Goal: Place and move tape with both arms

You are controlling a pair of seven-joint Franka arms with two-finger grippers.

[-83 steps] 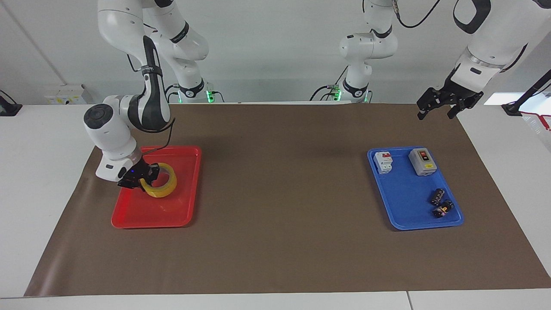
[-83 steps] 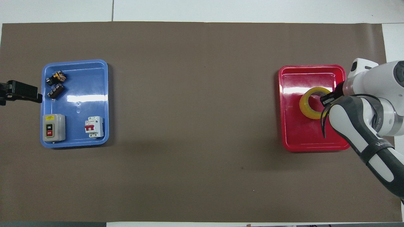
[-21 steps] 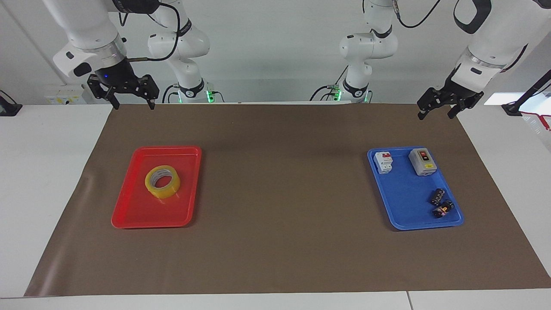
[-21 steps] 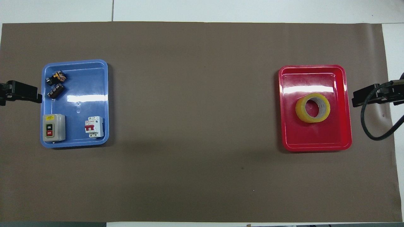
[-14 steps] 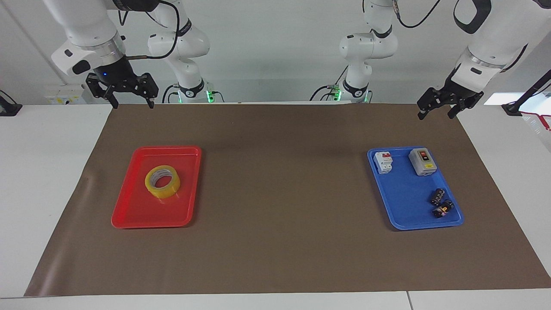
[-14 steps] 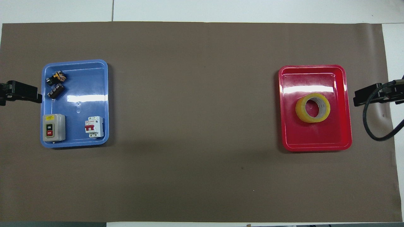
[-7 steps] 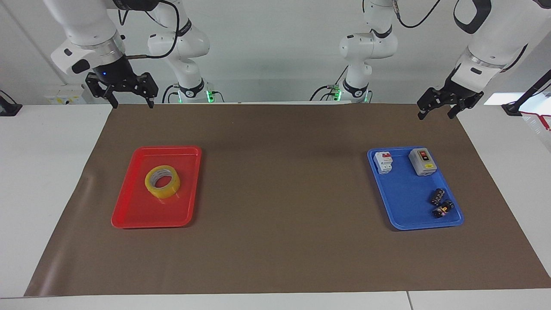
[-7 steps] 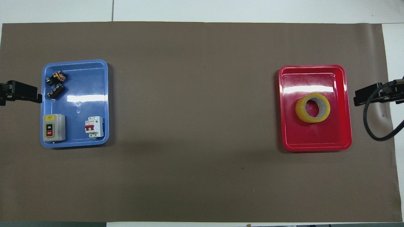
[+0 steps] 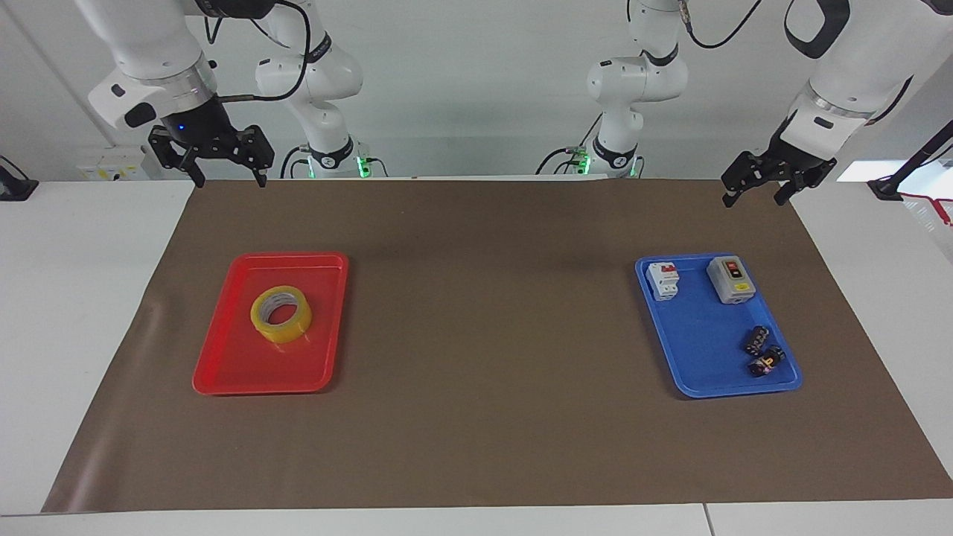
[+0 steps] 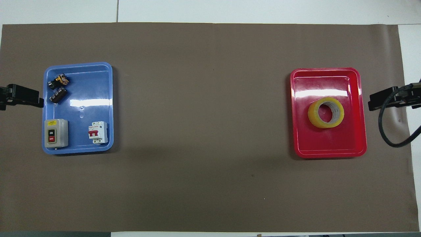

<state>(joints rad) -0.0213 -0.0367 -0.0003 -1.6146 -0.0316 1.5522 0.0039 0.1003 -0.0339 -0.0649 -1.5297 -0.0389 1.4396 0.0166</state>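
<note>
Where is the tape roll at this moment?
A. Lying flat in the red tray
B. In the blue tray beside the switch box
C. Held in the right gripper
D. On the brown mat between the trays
A: the tape lies flat in the red tray, with both grippers raised and apart from it.

Glossy red plastic tray (image 10: 360,112); glossy blue plastic tray (image 10: 79,149); matt brown paper sheet (image 10: 204,115); translucent yellowish glossy tape roll (image 10: 326,112)

Yellowish translucent tape (image 9: 281,314) with a white core lies in a glossy red tray (image 9: 223,368); a blue tray (image 9: 700,357) holds a grey switch box (image 9: 730,279) with a red button, a white breaker (image 9: 663,281) with red levers, and small black parts (image 9: 762,351), all on a brown mat (image 9: 484,335)
</note>
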